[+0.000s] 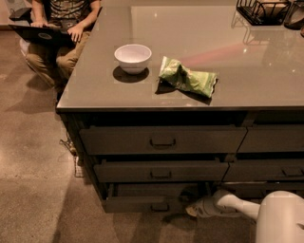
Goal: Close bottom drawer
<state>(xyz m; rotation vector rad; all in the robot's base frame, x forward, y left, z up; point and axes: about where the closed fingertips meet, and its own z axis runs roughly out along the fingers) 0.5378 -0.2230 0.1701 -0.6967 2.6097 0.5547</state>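
Observation:
The bottom drawer (137, 204) is the lowest of the left three-drawer stack. It stands pulled out a little, with its dark grey-brown front ahead of the two drawers above it and its small bar handle (160, 208) at centre. My gripper (194, 209) is low, at the right end of this drawer's front, on a white arm that comes in from the lower right. It looks to touch the drawer front or sit right beside it.
On the grey counter (95, 90) lie a white bowl (133, 58) and a green chip bag (187, 78). A black wire basket (261, 10) stands at the back right. A seated person with a laptop (52, 28) is at the far left. The right-hand drawer stack (270, 140) adjoins.

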